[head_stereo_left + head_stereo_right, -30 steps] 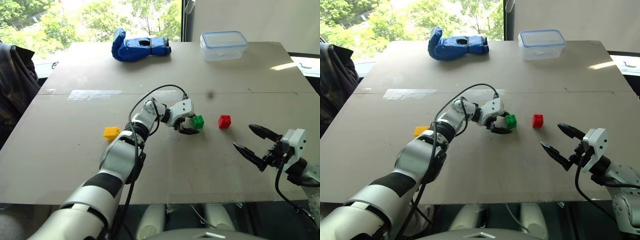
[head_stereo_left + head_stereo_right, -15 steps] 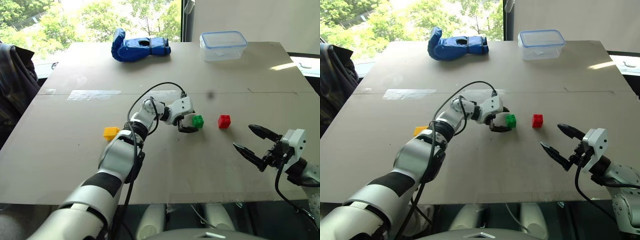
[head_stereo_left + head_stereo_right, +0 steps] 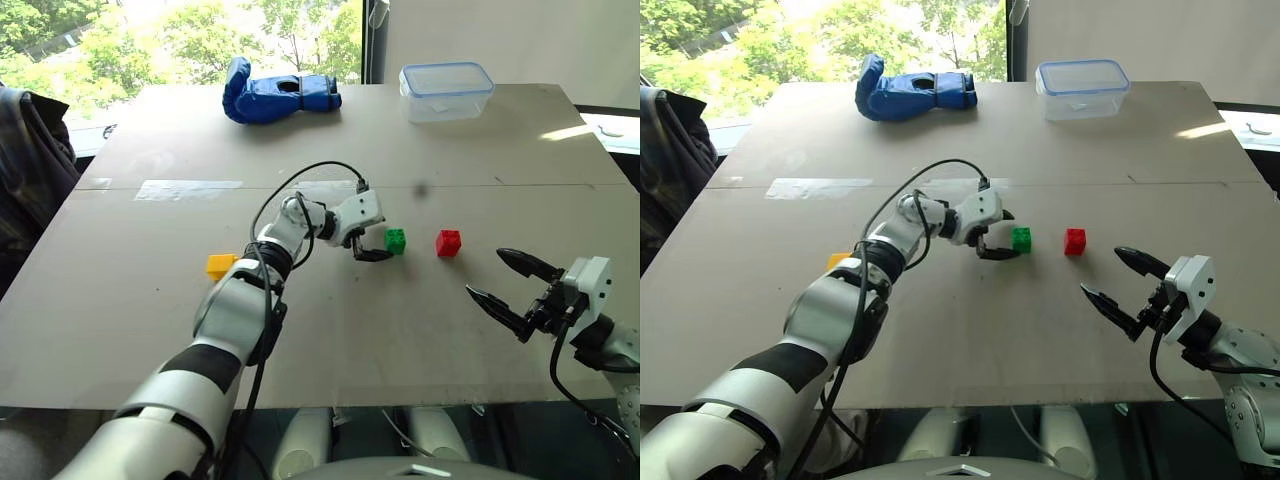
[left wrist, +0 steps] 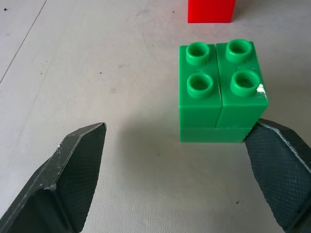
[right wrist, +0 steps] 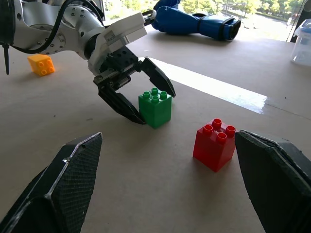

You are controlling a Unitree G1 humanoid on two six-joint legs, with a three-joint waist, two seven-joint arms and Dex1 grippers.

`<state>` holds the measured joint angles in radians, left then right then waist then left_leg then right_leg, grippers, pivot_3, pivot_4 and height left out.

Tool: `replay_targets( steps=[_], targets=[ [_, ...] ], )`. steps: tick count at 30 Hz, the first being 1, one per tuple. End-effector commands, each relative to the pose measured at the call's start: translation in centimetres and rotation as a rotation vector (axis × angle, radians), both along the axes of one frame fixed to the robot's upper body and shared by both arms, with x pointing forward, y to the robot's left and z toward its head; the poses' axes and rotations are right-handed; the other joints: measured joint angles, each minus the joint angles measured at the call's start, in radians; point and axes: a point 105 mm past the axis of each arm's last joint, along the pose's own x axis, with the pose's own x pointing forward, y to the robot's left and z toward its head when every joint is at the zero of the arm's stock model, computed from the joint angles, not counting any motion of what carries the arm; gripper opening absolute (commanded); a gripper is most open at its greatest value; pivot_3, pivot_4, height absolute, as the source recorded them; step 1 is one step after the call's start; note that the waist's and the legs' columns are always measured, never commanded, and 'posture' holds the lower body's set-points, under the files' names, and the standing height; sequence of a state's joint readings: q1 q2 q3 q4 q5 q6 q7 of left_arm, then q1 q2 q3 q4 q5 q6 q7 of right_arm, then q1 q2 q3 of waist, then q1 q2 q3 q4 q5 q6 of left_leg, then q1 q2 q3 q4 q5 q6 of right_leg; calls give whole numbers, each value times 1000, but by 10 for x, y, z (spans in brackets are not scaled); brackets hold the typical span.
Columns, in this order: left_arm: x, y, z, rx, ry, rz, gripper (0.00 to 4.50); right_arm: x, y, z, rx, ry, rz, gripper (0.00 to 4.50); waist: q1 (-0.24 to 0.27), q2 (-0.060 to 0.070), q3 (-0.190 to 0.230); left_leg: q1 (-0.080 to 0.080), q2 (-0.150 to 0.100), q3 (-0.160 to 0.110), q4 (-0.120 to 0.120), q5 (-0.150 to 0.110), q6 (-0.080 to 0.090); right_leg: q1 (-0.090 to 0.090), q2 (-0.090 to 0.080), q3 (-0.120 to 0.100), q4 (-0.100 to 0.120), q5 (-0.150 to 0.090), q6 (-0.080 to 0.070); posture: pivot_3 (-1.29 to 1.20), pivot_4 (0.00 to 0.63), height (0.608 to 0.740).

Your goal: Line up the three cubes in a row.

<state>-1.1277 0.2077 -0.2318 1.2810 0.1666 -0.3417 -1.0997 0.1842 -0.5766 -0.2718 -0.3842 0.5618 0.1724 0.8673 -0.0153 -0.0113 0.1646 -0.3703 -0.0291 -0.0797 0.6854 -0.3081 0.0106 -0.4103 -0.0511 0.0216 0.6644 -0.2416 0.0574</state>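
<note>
Near the middle of the bench [image 3: 150,330] we saw that our left claw [image 3: 376,243] had drawn back a little from the green cube [image 3: 396,241] during the last second. Before, its fingers reached around the cube; now the claw stood wide, with one finger close beside the cube, and it held nothing. The cube itself had turned and shifted slightly. It sat free on the bench, just beside the red cube [image 3: 448,243], and these two already made a short line. The yellow cube [image 3: 221,266] lay well apart on the left, behind our left arm. Our right claw [image 3: 513,291] hung wide and empty near the red cube, unchanged. We judged that the yellow cube was the one left to bring.
</note>
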Motion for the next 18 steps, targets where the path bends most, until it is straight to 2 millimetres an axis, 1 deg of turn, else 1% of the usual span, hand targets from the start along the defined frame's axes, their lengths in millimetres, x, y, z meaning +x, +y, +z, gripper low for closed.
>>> replay_targets(
  steps=[1,9,13,15,18],
  targets=[
    [4,8,4,19,-16,23,4468,-1,5,9,-10,-33,28,4500,0,0,0,0,0,0,0,0,0,0,0,0,0,0,0,0,150,740],
    [-2,10,-1,36,7,-26,4468,-1,6,9,-12,-30,38,4500,-1,0,0,0,0,0,0,0,0,0,0,0,0,0,0,0,150,740],
    [-7,17,-1,42,24,-67,4468,-1,7,9,-14,-25,44,4500,-1,0,0,0,0,0,0,0,0,0,0,0,0,0,0,0,150,740],
    [-8,21,3,27,19,-80,4468,-1,8,8,-13,-23,48,4500,-1,0,0,0,0,0,0,0,0,0,0,0,0,0,0,0,150,740],
    [-14,25,16,-33,18,-123,4468,-1,9,8,-11,-19,57,4500,-2,0,0,0,0,0,0,0,0,0,0,0,0,0,0,0,150,740]
  ],
)
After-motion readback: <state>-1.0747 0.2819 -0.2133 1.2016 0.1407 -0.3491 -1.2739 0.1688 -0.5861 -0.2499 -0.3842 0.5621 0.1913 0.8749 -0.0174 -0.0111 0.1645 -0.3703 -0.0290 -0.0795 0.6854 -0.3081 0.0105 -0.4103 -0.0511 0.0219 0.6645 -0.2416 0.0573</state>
